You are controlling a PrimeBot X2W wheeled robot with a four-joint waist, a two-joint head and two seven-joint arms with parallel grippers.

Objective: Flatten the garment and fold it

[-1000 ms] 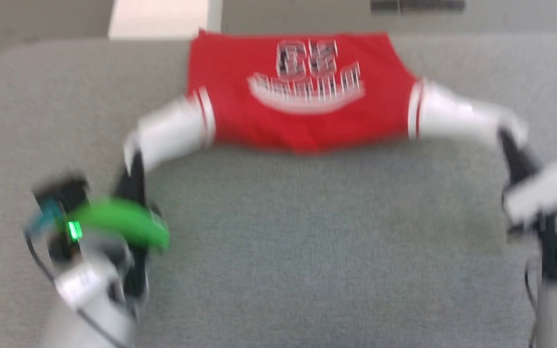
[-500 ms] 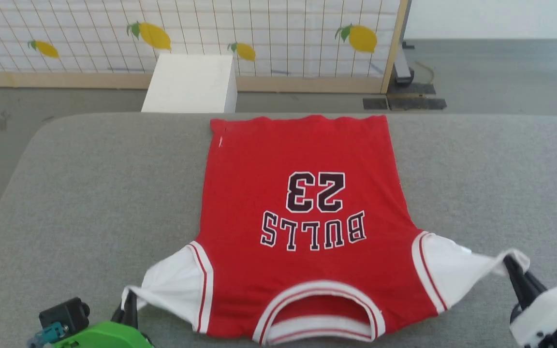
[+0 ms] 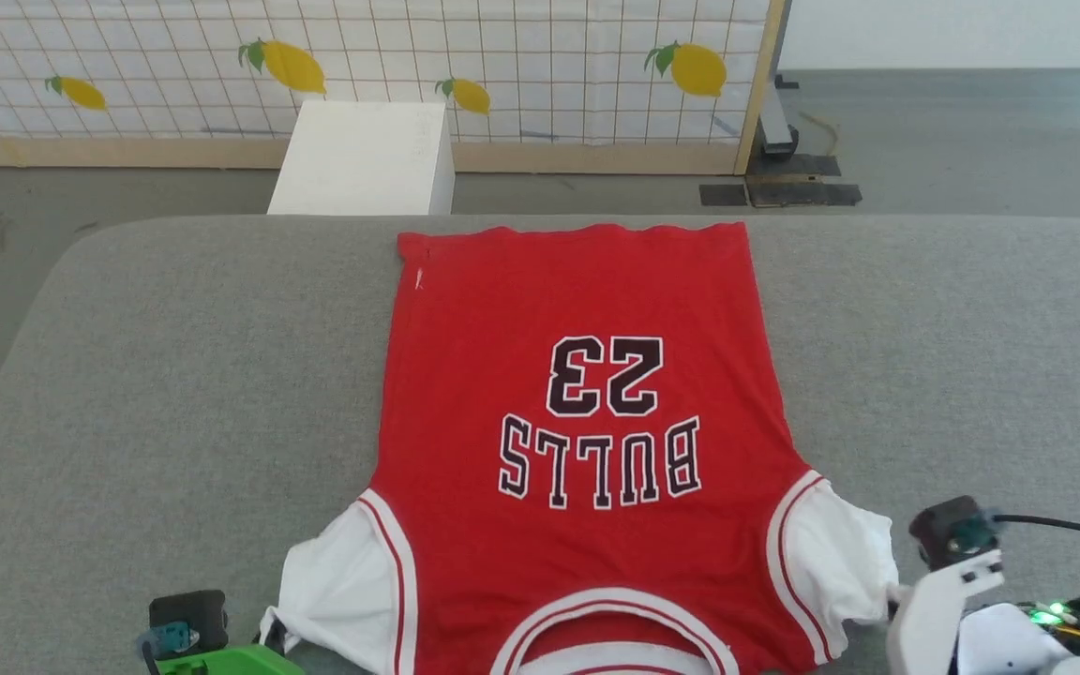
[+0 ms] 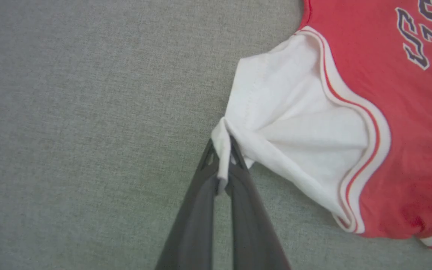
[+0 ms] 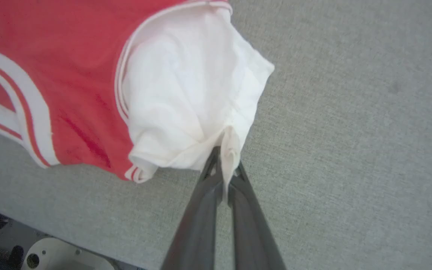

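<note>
Left gripper (image 4: 222, 159): fingers closed tight on a pinch of the white left sleeve (image 4: 294, 123) hem, which is plain in the left wrist view.
Garment (image 3: 577, 422): flat on the grey table (image 3: 156, 375), print up, collar nearest the robot, hem at the far edge. The head view gives the whole "23".
Right gripper (image 5: 226, 167): clamped on the right sleeve (image 5: 186, 93). The right wrist view shows that sleeve bunched and crumpled.

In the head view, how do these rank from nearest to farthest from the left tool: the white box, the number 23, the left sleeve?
1. Left sleeve: lower left, pinched in the left tool.
2. Number 23: middle of the jersey.
3. White box: far back, past the jersey.
</note>
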